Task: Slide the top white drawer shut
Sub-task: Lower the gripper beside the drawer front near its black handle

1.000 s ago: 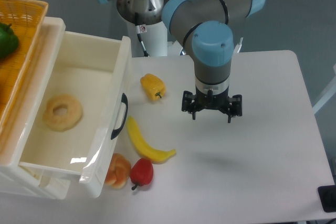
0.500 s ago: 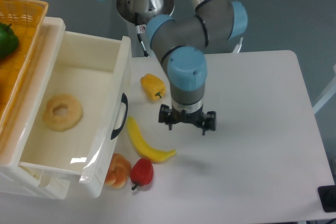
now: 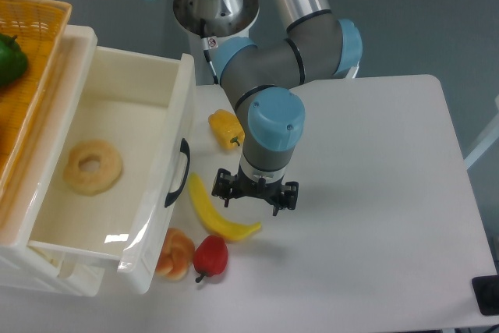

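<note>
White table (image 3: 374, 193), grey backdrop; single fixed view. Drawer (image 3: 117, 169): stood at the left, pulled fully out, a doughnut (image 3: 93, 167) inside. Judged light, rigid, smooth plastic, free-sliding; best pushed flat on the front panel beside the handle (image 3: 178, 172), not gripped. Gripper (image 3: 256, 197): hung over the table just right of the drawer front, fingers spread, holding nothing. Banana (image 3: 216, 214), yellow pepper (image 3: 226, 129), red pepper (image 3: 210, 256) and pastry (image 3: 175, 253) lay near the front.
</note>
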You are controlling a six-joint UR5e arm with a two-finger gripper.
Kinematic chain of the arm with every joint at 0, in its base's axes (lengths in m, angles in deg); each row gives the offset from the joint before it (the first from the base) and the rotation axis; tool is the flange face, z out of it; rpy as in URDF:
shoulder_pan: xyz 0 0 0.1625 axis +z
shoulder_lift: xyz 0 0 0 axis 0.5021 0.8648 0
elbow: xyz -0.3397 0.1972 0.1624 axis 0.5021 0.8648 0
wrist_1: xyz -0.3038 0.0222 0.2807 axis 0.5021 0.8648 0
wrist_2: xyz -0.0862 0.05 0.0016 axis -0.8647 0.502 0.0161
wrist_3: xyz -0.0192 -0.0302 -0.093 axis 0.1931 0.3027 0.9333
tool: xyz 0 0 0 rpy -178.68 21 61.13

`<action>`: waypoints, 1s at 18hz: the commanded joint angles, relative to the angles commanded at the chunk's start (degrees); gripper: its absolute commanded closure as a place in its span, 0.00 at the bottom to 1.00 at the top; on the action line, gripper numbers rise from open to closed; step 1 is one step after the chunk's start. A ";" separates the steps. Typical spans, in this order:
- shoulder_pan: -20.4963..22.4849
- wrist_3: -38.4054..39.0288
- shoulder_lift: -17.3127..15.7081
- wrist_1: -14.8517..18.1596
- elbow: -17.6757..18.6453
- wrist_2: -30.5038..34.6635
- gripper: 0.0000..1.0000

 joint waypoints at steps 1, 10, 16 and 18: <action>-0.09 0.00 0.00 0.09 0.00 -0.35 0.00; -0.44 0.53 -0.26 3.16 0.18 -2.11 0.00; -1.23 0.62 -0.35 3.78 0.18 -2.55 0.00; -1.32 1.05 -0.44 3.78 0.18 -2.72 0.00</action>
